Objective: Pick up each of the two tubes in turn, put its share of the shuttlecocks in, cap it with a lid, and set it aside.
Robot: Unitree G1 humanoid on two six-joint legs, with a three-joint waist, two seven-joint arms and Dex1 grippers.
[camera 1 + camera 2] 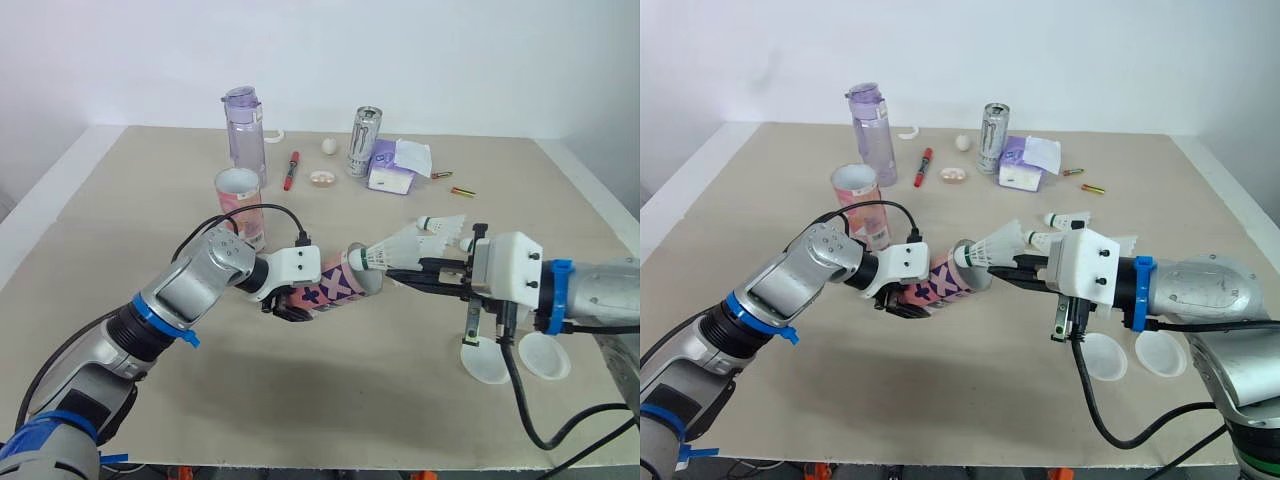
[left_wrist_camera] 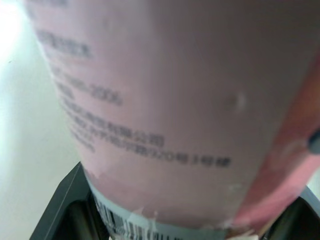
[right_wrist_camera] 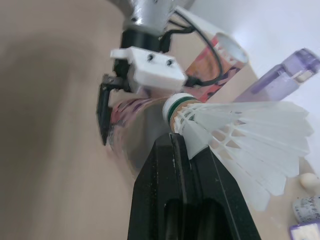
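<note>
Left gripper [image 1: 292, 306] clamps the pink tube [image 1: 335, 285] on its side; right gripper [image 1: 405, 276] pinches a shuttlecock [image 1: 400, 250], cork at the tube's mouth.

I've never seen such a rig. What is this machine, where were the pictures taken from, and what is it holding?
A two-armed humanoid robot. Two wide pictures come from its head cameras, two close ones from its wrists. Its left gripper clamps a pink patterned cardboard tube lying sideways. Its right gripper holds a white feather shuttlecock at the tube's mouth. On the beige table stand a second pink tube, a purple water bottle and a silver can; two white round lids lie nearby.
</note>
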